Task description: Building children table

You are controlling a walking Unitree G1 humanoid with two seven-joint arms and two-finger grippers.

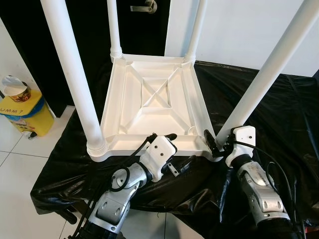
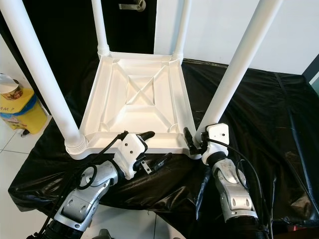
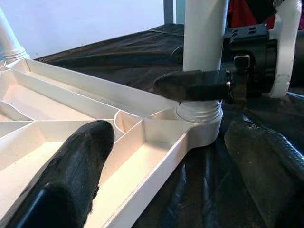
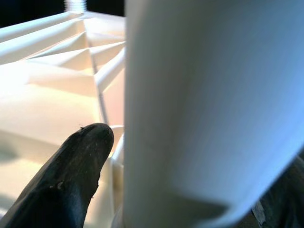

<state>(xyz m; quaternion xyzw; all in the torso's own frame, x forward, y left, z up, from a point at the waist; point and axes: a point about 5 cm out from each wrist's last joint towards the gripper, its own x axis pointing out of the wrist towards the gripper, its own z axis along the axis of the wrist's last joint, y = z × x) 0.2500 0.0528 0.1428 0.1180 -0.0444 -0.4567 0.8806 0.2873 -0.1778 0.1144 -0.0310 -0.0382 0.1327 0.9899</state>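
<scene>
At the near right corner, right tool (image 1: 218, 143) clamps a leg (image 1: 264, 74); left tool (image 1: 175, 149) straddles the tabletop (image 1: 152, 99) rim, open.

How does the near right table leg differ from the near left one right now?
The near right leg has the right end effector clamped around its base, while the near left leg stands with nothing on it. The right leg leans outward to the right, whereas the left leg leans outward to the left. Both are white tubes seated in corner sockets of the upturned tabletop. The left end effector straddles the tabletop's near rim, open.
</scene>
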